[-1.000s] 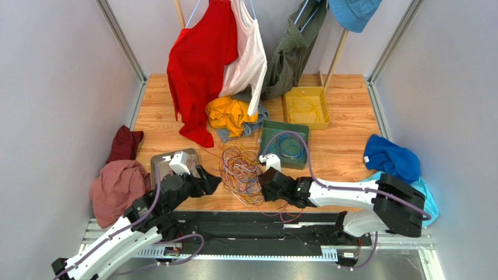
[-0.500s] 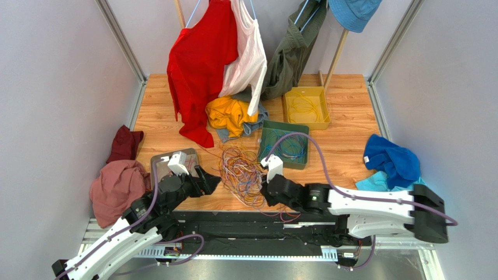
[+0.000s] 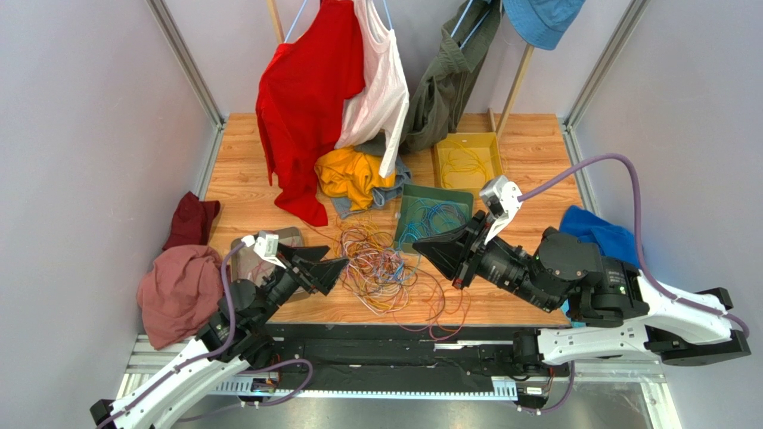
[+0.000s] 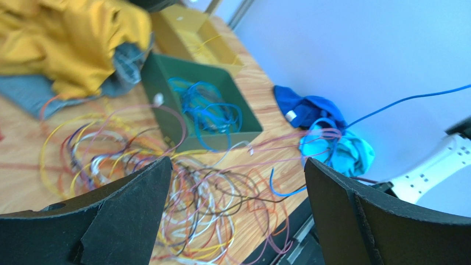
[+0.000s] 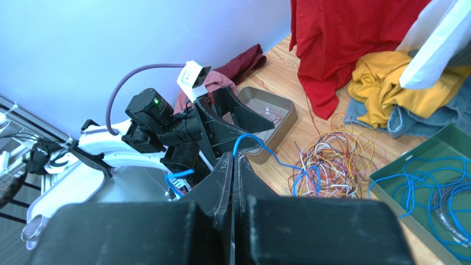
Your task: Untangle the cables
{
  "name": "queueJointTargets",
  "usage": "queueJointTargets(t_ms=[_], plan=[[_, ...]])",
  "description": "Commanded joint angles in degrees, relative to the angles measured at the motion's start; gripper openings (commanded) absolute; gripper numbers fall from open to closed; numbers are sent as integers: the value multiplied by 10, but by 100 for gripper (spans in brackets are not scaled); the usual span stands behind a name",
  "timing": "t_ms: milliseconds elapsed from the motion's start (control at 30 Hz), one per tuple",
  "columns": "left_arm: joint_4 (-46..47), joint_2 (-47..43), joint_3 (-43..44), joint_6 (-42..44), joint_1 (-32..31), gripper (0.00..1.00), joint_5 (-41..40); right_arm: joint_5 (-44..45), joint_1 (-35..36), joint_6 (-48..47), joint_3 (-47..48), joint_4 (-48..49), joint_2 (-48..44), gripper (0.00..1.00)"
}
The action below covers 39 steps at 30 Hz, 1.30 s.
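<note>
On the light wooden table (image 3: 235, 183), the tangle of thin coloured cables (image 3: 381, 273) lies near-centre. Above its right, the right gripper (image 5: 233, 161) pinches one thin blue wire (image 5: 260, 144) running leftward; the spread left gripper (image 3: 338, 266) sits nearer.

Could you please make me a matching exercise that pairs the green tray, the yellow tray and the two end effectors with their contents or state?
Things:
1. green tray
2. yellow tray
3. left end effector
4. right end effector

States:
A. open, holding nothing
B. shut on a blue cable
C. holds yellow cables
D. holds blue cables

Pairs: 1-D, 2-C, 3-A, 4-B
</note>
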Motion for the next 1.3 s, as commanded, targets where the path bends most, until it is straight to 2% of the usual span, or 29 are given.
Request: queueJointTargets(t_ms=[0,67,167,300,400,600,733,833,967,1033,1133,1167,1233,1267], plan=[[176,23,-8,45,-2,99,72,-23,4,-46,98,-47,22,0],[205,37,-4,49,-2,99,94,-36,3,-63,163,-64,35,0],[220,46,7,55,-2,99,87,-65,3,-61,194,-63,44,0],[238,76,25,66,-2,99,105,-75,4,-50,172,-58,51,0],[301,112,34,78,-7,99,148,-78,4,-40,151,-49,52,0],[368,209,81,145,-67,99,176,-85,4,-33,135,-34,57,0],[379,313,123,199,-130,99,167,-87,4,-31,130,-30,64,0],[392,370,139,211,-141,99,174,-88,4,-28,128,-31,64,0],[411,401,135,205,-142,98,174,-86,4,-25,121,-32,57,0],[410,403,129,205,-142,91,159,-81,4,-26,116,-33,50,0],[374,390,127,207,-142,67,140,-74,3,-24,104,-31,36,0],[358,385,129,208,-141,46,133,-73,4,-24,100,-29,31,0],[299,353,146,209,-142,14,111,-69,4,-23,79,-25,17,3],[270,337,157,210,-142,0,97,-69,5,-21,72,-19,12,21]])
